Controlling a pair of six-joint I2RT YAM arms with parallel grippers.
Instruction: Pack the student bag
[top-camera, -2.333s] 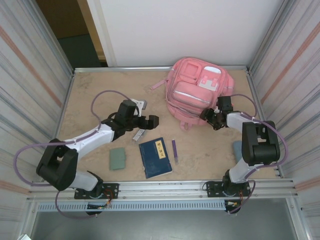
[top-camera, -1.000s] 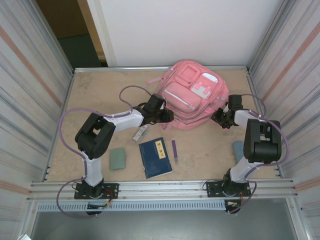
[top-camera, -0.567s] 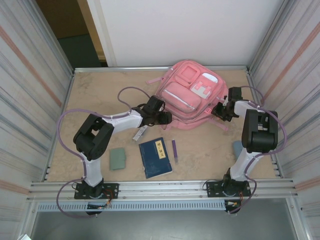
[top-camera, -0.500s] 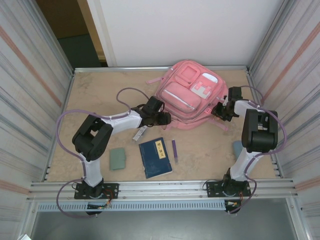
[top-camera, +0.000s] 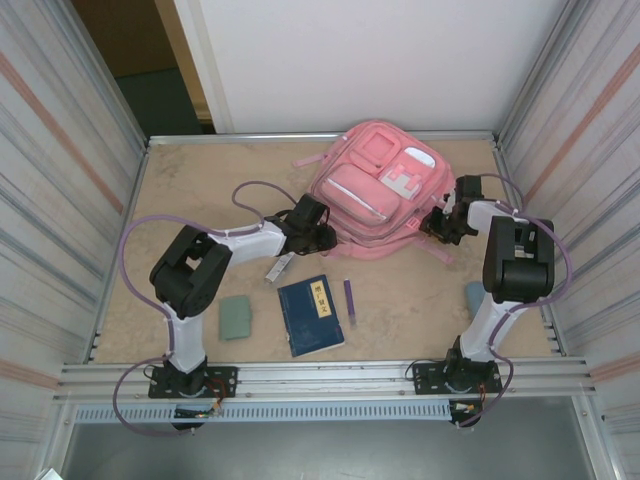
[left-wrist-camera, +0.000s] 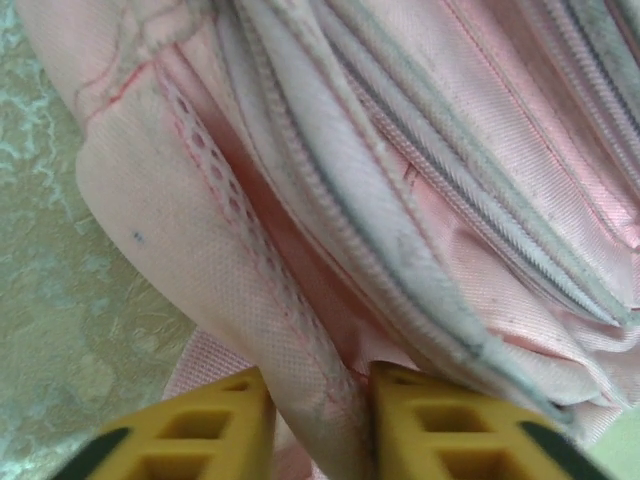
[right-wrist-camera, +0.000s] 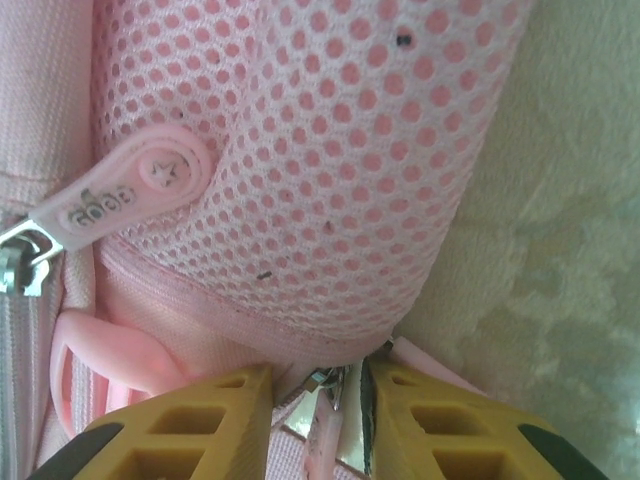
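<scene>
The student bag (top-camera: 385, 190), a big pink backpack, lies front-up at the back of the table. My left gripper (top-camera: 318, 237) is at its lower left edge. In the left wrist view a fold of pink bag (left-wrist-camera: 450, 150) fabric is pinched in that gripper (left-wrist-camera: 320, 405), touching both yellow fingers (left-wrist-camera: 200, 425). My right gripper (top-camera: 446, 222) is against the bag's right side. In the right wrist view it (right-wrist-camera: 318, 395) is part open, with a small metal slider (right-wrist-camera: 325, 385) and some pink fabric between its fingers, just below the mesh side pocket (right-wrist-camera: 300, 150).
In front of the bag lie a blue book (top-camera: 315, 313), a purple pen (top-camera: 349, 300), a green pouch (top-camera: 236, 316) and a small silver item (top-camera: 280, 268). A light blue object (top-camera: 474, 297) sits by the right arm. Metal walls fence the table on three sides.
The left gripper has closed on a fold at the bag's lower left edge. The right gripper has shifted a little away from me along the bag's side, still part open.
</scene>
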